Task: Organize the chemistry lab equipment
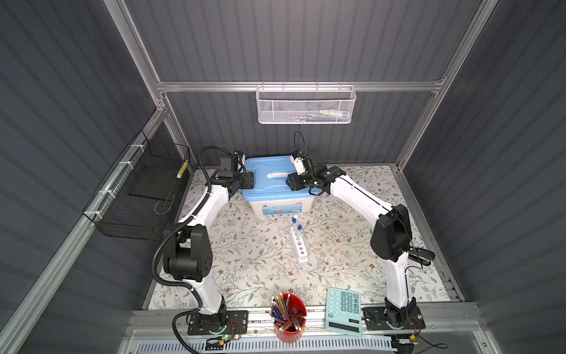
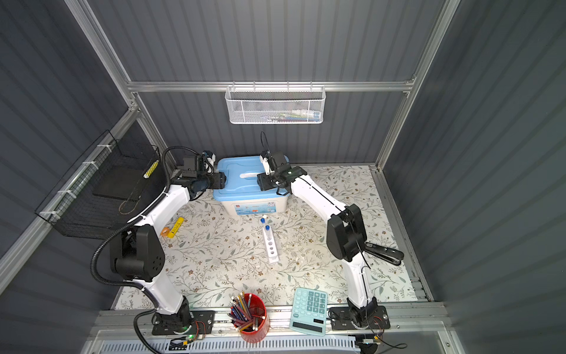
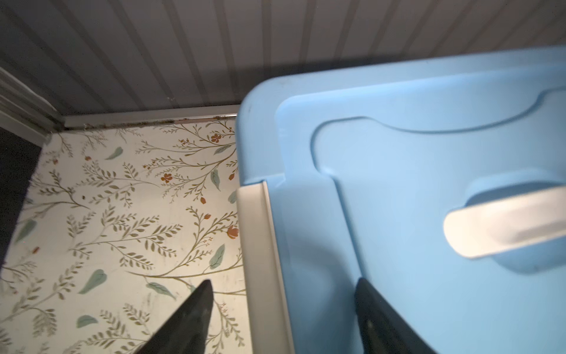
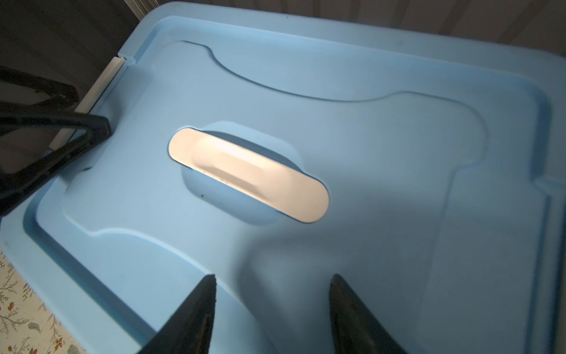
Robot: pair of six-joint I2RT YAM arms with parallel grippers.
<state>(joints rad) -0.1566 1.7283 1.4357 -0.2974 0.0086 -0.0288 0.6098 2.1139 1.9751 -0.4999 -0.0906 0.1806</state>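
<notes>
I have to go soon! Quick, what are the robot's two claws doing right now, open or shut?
Left gripper: open, holding nothing, straddling the edge of the blue lid.
Right gripper: open, holding nothing, over the lid.

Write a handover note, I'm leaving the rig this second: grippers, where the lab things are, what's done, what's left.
Left gripper: open, either side of the white latch at the edge of the box's blue lid.
Right gripper: open, empty, over that lid.
Two tubes stand in the white rack, mid table.
Done: tubes racked.
Left: lid is shut; funnel, dishes and metal tool not made out, so find and stow them.
</notes>
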